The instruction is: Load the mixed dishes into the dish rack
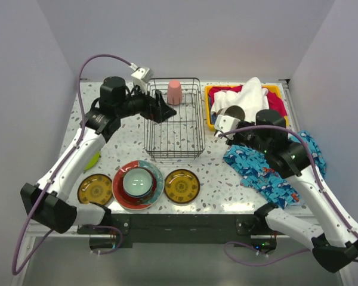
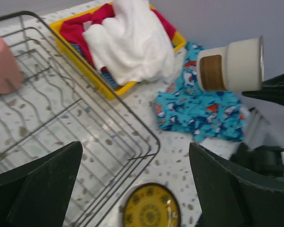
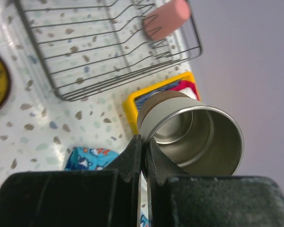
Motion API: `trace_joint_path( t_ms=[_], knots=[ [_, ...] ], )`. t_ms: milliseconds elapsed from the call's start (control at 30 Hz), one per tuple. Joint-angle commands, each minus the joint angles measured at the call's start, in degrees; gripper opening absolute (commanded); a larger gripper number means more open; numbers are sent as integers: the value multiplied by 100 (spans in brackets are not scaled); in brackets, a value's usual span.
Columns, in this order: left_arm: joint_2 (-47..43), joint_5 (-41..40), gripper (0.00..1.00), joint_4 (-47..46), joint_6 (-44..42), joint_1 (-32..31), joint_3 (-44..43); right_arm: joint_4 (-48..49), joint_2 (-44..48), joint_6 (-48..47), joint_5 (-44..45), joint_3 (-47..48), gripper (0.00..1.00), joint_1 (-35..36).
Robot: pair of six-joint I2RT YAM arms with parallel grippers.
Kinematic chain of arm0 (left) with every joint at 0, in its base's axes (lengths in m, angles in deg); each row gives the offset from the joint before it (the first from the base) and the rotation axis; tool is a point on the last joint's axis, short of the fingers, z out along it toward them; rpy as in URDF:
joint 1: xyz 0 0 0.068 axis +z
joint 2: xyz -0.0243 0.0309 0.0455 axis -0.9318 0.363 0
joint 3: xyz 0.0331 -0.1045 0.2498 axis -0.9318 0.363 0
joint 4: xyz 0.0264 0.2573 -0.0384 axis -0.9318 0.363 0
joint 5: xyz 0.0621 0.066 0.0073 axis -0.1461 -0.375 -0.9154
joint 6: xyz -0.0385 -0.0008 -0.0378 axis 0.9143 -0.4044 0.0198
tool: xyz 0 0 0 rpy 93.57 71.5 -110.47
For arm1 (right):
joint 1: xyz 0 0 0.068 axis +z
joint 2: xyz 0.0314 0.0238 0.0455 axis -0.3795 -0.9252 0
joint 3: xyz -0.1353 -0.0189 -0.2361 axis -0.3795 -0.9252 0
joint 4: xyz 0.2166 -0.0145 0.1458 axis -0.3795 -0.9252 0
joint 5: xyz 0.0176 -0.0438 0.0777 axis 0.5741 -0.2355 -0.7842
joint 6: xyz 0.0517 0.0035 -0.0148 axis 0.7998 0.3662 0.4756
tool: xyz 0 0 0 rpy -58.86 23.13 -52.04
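Observation:
The dark wire dish rack (image 1: 174, 157) stands at the back middle with a pink cup (image 1: 174, 92) upside down in its far end. My left gripper (image 1: 164, 112) is open and empty above the rack's left side; in its wrist view (image 2: 136, 151) the rack's corner (image 2: 146, 137) lies below. My right gripper (image 1: 225, 124) is shut on the rim wall of a metallic cup (image 1: 233, 112), held in the air right of the rack (image 3: 194, 137). A red teal-rimmed plate (image 1: 124, 199) holds a pale green bowl (image 1: 138, 182). Two amber plates (image 1: 95, 189) (image 1: 182, 185) flank it. A lime-green plate (image 1: 93, 161) shows partly under my left arm.
A yellow bin (image 1: 208, 113) with white and red cloths stands right of the rack. A blue fish-print cloth (image 1: 268, 173) lies at the right, under my right arm. Walls close in the table on three sides.

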State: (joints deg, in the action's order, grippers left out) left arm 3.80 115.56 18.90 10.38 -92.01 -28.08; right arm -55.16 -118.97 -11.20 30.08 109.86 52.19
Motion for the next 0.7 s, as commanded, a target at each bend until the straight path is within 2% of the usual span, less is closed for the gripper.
trace_joint_path(
  t_ms=[0,33,67,133,200,433,667],
  knots=[
    [547,2562,100,-2878,3409,604,523,2091,287,414,998,-703,0,52],
    [766,2715,100,-3508,4092,693,917,3086,427,335,1146,-1280,0,174],
    [872,2751,100,-3819,4533,746,947,3575,664,-14,1139,-1564,0,271],
    [1188,2830,100,-4137,4713,799,772,4767,719,-402,1269,-2294,0,638],
    [1417,3023,100,-4777,5388,817,736,5388,614,-737,1385,-2760,0,825],
    [2138,2893,100,-4386,6084,773,95,7321,-124,-1151,1007,-3421,0,1413],
    [2429,2866,100,-4034,6620,721,209,8404,-1249,-1721,1261,-3325,0,2090]
  ],
)
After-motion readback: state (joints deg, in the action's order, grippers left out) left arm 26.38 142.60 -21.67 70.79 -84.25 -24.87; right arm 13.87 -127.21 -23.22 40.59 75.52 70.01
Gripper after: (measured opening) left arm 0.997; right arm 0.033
